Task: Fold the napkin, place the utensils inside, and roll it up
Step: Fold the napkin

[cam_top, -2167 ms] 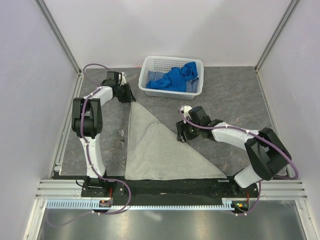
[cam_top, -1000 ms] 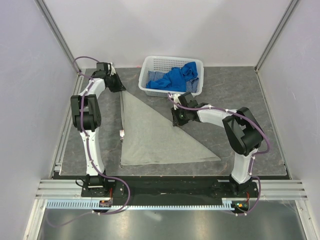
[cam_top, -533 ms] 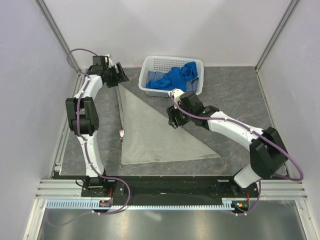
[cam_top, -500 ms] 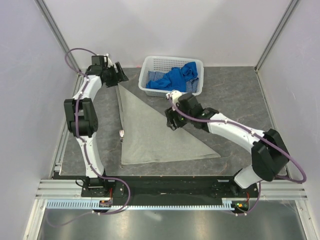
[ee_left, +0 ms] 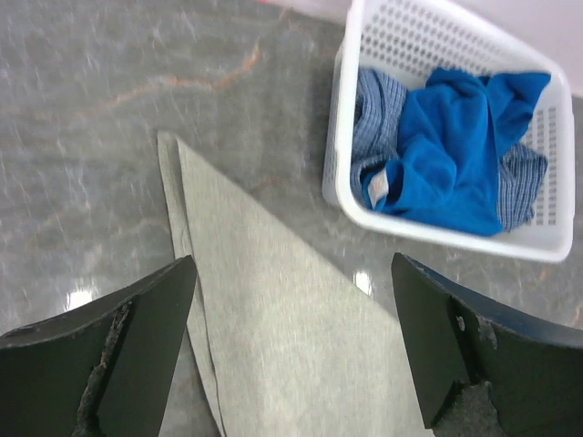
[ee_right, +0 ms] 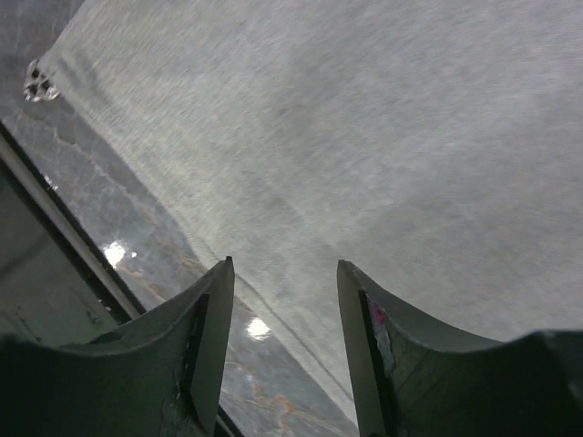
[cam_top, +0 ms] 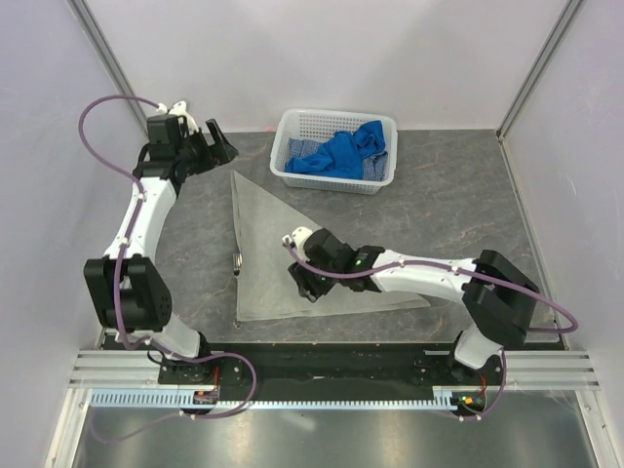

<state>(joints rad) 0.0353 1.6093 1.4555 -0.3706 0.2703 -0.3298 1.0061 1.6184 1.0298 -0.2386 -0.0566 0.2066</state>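
The napkin (cam_top: 268,244) lies flat on the gray bench (cam_top: 458,195), folded into a triangle with its long side going from the far left to the near right. The little silver fork (cam_top: 236,261) lies right at the napkin's left edge. The right gripper (cam_top: 300,283) is low over the near part of the napkin, open and holding nothing. The left gripper (cam_top: 219,146) is up above the napkin's far tip, open wide and holding nothing. Near it sits the white basket (cam_top: 283,171) with blue cloths (cam_top: 341,154) inside.
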